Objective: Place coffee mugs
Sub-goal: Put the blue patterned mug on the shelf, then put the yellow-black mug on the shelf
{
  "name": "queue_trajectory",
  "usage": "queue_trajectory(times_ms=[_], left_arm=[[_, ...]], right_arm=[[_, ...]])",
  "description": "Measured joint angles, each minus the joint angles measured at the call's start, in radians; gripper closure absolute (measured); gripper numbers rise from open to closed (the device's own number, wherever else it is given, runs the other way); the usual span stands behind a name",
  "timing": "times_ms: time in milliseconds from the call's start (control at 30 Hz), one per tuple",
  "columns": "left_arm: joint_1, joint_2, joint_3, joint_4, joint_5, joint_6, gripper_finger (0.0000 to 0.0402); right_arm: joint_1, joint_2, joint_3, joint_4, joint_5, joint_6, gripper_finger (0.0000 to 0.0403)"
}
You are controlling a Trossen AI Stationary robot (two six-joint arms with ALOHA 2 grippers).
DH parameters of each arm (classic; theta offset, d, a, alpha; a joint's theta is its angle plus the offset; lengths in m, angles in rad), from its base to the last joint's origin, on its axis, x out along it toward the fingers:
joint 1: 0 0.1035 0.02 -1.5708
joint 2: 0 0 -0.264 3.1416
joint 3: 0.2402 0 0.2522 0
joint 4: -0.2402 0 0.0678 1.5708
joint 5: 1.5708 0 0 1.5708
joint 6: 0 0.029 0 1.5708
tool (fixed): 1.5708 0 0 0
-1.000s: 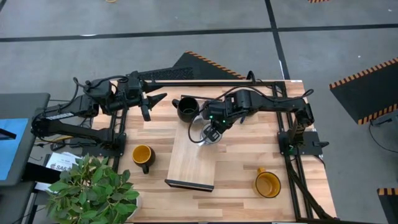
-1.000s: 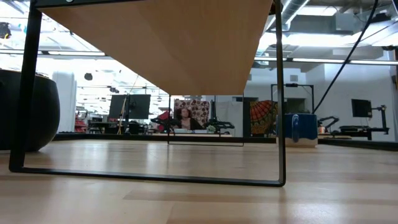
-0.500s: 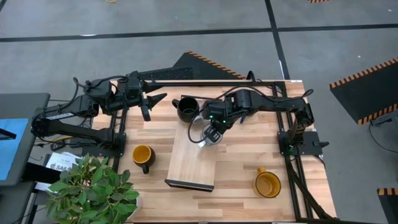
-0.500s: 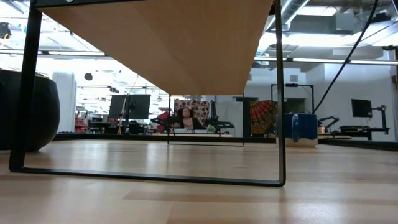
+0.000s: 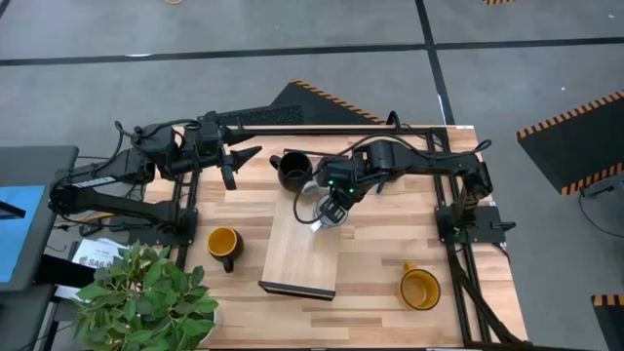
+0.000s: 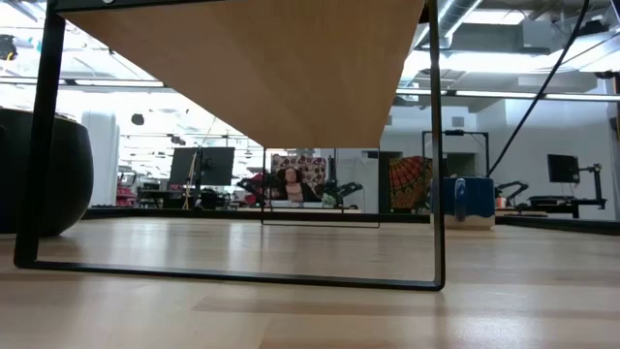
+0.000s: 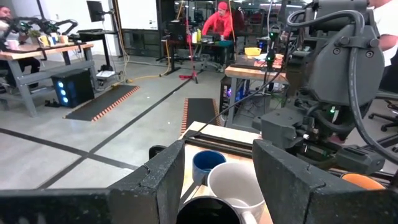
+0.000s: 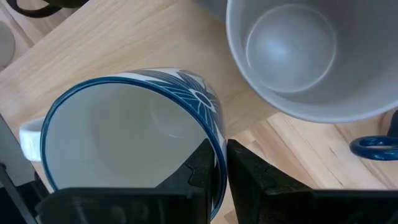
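My right gripper (image 5: 330, 213) is over the far end of the light wooden board (image 5: 297, 255), shut on a white mug with a blue rim and blue pattern (image 8: 124, 137). Beside it in the right wrist view are a pale grey mug (image 8: 305, 56) and the handle of a dark blue mug (image 8: 373, 147). The black mug (image 5: 292, 171) stands on the board at its far left corner. Two yellow-orange mugs stand on the table, one left of the board (image 5: 223, 244) and one near the right front (image 5: 419, 289). My left gripper (image 5: 234, 161) hovers open, left of the black mug. My right gripper (image 8: 217, 165) pinches the blue-rimmed mug by its rim (image 8: 214, 134), one finger inside the cup and one outside, on the side away from the handle (image 8: 28, 138). The fingers come from above. The mug is mouth up over the board; whether its base rests there, I cannot tell.
The board is a raised shelf on a thin black frame (image 6: 436, 194). A potted plant (image 5: 146, 297) stands at the near left corner. A dark round object (image 6: 48, 170) shows at the left of the low view. Bare tabletop lies right of the board (image 5: 380, 249).
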Motion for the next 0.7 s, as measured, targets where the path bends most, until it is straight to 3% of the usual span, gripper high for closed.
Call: queue_trajectory(times_ms=[233, 533, 700], left_arm=[[0.000, 0.000, 0.000, 0.000, 0.000, 0.000, 0.0228], [0.000, -0.001, 0.000, 0.000, 0.000, 0.000, 0.0228], [0.000, -0.001, 0.000, 0.000, 0.000, 0.000, 0.0228]], right_arm=[[0.002, 0.000, 0.000, 0.002, 0.001, 0.006, 0.0318], [0.008, -0.003, 0.000, 0.005, 0.006, 0.015, 0.0196], [0.001, -0.004, 0.000, 0.003, 0.005, 0.017, 0.0158]])
